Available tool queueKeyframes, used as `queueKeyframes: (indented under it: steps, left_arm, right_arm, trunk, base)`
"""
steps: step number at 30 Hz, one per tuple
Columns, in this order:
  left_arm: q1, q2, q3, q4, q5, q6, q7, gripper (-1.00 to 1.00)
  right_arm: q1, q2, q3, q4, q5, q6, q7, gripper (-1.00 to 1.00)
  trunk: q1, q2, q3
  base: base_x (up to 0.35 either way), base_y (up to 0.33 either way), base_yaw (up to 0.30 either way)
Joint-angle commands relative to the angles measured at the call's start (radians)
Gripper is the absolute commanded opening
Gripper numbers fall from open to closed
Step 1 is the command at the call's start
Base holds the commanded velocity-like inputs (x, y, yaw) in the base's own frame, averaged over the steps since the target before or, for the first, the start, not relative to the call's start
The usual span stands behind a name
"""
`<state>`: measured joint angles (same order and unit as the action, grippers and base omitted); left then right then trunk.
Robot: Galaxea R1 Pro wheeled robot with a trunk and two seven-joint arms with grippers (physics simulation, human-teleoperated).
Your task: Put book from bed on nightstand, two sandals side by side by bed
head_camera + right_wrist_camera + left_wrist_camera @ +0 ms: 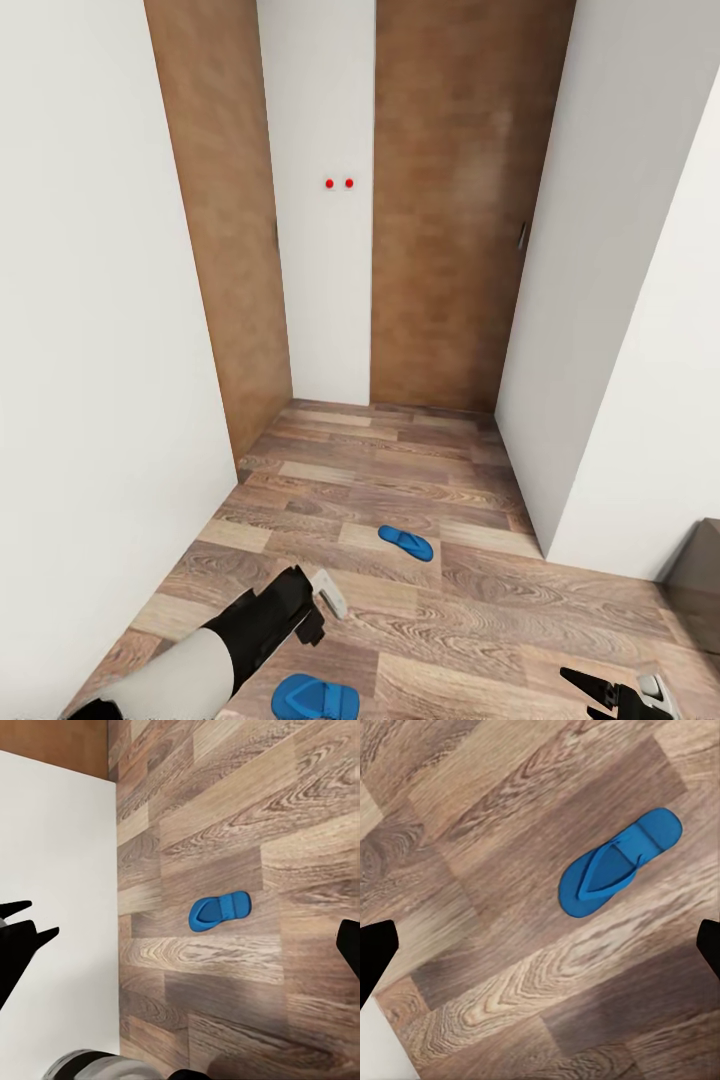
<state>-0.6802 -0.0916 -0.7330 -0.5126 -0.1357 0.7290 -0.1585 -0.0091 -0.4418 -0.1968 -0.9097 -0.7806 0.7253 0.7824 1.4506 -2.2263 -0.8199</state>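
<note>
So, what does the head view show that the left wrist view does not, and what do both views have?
Head view alone: the brown wooden doors, two red dots, a nearer sandal at the bottom edge, the left gripper from outside, and the right gripper.
Left wrist view alone: the sandal's thong straps up close, between dark fingertips.
Both: wood-plank floor, white wall and a blue sandal.
</note>
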Motion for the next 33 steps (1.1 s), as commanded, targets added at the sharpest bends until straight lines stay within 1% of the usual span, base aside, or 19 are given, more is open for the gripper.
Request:
queueKeyframes:
  steps: [1, 2, 3, 4, 5, 8, 9, 12, 13, 14, 15, 17, 20, 24, 33]
  left_arm:
    - [-0.002, 0.0, -0.003, -0.002, -0.018, 0.003, -0.01, 1.0]
    - [-0.003, 0.001, -0.004, -0.002, -0.026, 0.003, -0.014, 1.0]
    - [-0.006, 0.002, -0.005, -0.001, -0.046, 0.004, -0.028, 1.0]
    - [-0.012, 0.004, -0.007, -0.001, -0.103, 0.004, -0.092, 1.0]
    - [-0.017, 0.005, -0.007, -0.002, -0.139, 0.003, -0.143, 1.0]
    - [-0.029, 0.01, -0.007, -0.001, -0.205, 0.002, -0.235, 1.0]
    - [-0.039, 0.018, -0.007, -0.001, -0.255, -0.001, -0.302, 1.0]
    - [-0.05, 0.028, -0.006, -0.001, -0.331, -0.016, -0.399, 1.0]
    - [-0.054, 0.033, -0.005, -0.001, -0.376, -0.035, -0.457, 1.0]
    - [-0.056, 0.036, -0.004, -0.001, -0.412, -0.058, -0.51, 1.0]
    - [-0.058, 0.038, -0.003, -0.001, -0.437, -0.078, -0.556, 1.0]
    - [-0.059, 0.039, -0.003, -0.001, -0.459, -0.097, -0.601, 1.0]
    - [-0.06, 0.041, -0.003, -0.001, -0.473, -0.109, -0.63, 1.0]
    - [-0.062, 0.041, -0.002, -0.001, -0.481, -0.114, -0.648, 1.0]
    - [-0.064, 0.028, -0.003, -0.003, -0.484, -0.111, -0.656, 1.0]
  right_arm:
    - [-0.001, 0.0, -0.001, 0.0, -0.003, 0.006, 0.001, 1.0]
    - [-0.001, 0.0, -0.001, 0.0, -0.003, 0.006, 0.001, 1.0]
    - [-0.001, 0.0, -0.001, 0.0, -0.003, 0.006, 0.001, 1.0]
    - [-0.001, 0.0, -0.001, 0.0, -0.003, 0.005, 0.001, 1.0]
    - [-0.001, 0.0, -0.001, 0.0, -0.003, 0.005, 0.001, 1.0]
    - [-0.001, 0.0, -0.001, 0.0, -0.003, 0.005, 0.0, 1.0]
    - [-0.001, 0.0, -0.001, 0.0, -0.003, 0.005, 0.0, 1.0]
    - [-0.001, 0.0, -0.001, 0.0, -0.003, 0.005, 0.0, 1.0]
    - [-0.001, 0.0, -0.001, 0.0, -0.003, 0.005, 0.0, 1.0]
    - [-0.001, 0.0, -0.001, 0.0, -0.003, 0.005, 0.0, 1.0]
    - [-0.001, 0.0, -0.001, 0.0, -0.003, 0.005, 0.0, 1.0]
    - [-0.001, 0.0, -0.001, 0.0, -0.003, 0.005, 0.0, 1.0]
    - [-0.001, 0.0, -0.001, 0.0, -0.003, 0.005, 0.0, 1.0]
    - [-0.001, 0.0, -0.001, -0.001, -0.003, 0.005, 0.002, 1.0]
    - [-0.001, 0.0, -0.001, -0.004, -0.004, 0.011, 0.006, 1.0]
  trunk:
    - [0.004, -0.008, -0.004]
    - [0.008, -0.015, -0.007]
    - [0.011, -0.022, -0.011]
    - [0.011, -0.022, -0.011]
    - [0.011, -0.022, -0.011]
    - [0.011, -0.022, -0.011]
    - [0.011, -0.022, -0.011]
    - [0.011, -0.022, -0.011]
    - [0.011, -0.022, -0.011]
    - [0.011, -0.022, -0.011]
    - [0.011, -0.022, -0.011]
    - [0.011, -0.022, -0.011]
    - [0.011, -0.022, -0.011]
    - [0.011, -0.022, -0.011]
    - [0.011, -0.022, -0.011]
  base:
    - [0.0, 0.0, 0.0]
    - [0.0, 0.0, 0.0]
    - [0.0, 0.0, 0.0]
    - [0.0, 0.0, 0.0]
    - [0.0, 0.0, 0.0]
    - [0.0, 0.0, 0.0]
    - [0.0, 0.0, 0.0]
    - [0.0, 0.0, 0.0]
    - [0.0, 0.0, 0.0]
    - [0.0, 0.0, 0.0]
    - [0.0, 0.0, 0.0]
    - [0.0, 0.0, 0.0]
    - [0.0, 0.0, 0.0]
    - [0.0, 0.0, 0.0]
    - [0.0, 0.0, 0.0]
